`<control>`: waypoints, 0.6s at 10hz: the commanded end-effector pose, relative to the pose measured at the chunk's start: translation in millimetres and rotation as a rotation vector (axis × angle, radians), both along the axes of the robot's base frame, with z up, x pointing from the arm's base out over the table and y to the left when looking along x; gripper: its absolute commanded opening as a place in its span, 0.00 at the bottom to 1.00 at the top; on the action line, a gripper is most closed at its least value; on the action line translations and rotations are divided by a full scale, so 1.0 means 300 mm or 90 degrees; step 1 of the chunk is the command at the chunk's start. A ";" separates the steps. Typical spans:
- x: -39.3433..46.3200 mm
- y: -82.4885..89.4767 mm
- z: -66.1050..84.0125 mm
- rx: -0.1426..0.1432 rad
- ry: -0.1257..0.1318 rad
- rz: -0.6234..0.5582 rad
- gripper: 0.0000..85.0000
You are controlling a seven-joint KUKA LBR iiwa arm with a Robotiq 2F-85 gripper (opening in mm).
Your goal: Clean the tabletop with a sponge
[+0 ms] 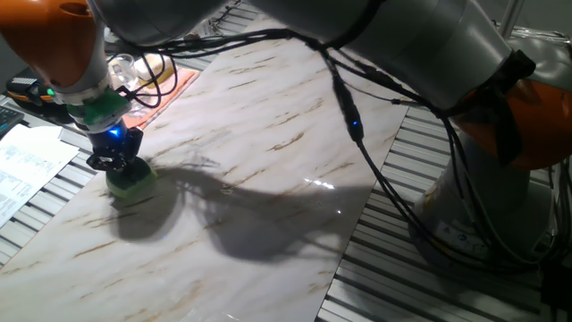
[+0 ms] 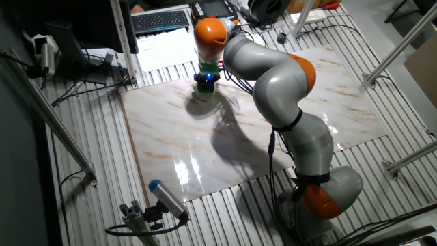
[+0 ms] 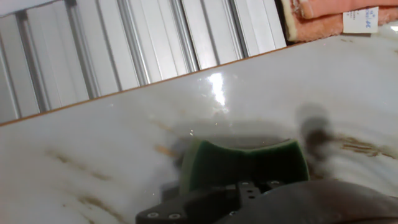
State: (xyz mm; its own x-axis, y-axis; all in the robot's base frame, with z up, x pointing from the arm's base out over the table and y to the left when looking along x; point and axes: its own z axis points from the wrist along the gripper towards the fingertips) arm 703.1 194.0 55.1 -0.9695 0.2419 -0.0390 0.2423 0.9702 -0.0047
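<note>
The green sponge (image 1: 132,182) is held against the white marble-look tabletop (image 1: 268,134), close to the slab's edge. My gripper (image 1: 116,163) points straight down and is shut on the sponge, holding it on the slab. In the hand view the sponge (image 3: 245,165) shows its dark green layer and wavy outline just ahead of the gripper's black body, with glossy tabletop (image 3: 124,130) around it. In the other fixed view the gripper (image 2: 206,82) is at the far edge of the tabletop (image 2: 164,130). The fingertips are hidden by the sponge.
The orange striped cloth (image 1: 165,94) lies just beyond the slab's edge, also in the hand view (image 3: 323,15). Grey slatted metal (image 3: 124,43) surrounds the slab. Papers (image 1: 27,165) lie to the left. A keyboard (image 2: 160,20) and a blue-tipped tool (image 2: 167,198) lie off the slab.
</note>
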 end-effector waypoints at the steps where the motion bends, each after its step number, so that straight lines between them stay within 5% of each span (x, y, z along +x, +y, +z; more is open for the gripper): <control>1: -0.001 -0.002 -0.001 0.001 -0.002 -0.002 0.00; 6: -0.003 -0.012 -0.010 -0.027 -0.001 -0.022 0.00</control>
State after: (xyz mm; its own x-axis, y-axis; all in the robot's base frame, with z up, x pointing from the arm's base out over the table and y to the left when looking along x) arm 702.1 190.1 51.6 -0.9612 0.2711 -0.0515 0.2734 0.9609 -0.0441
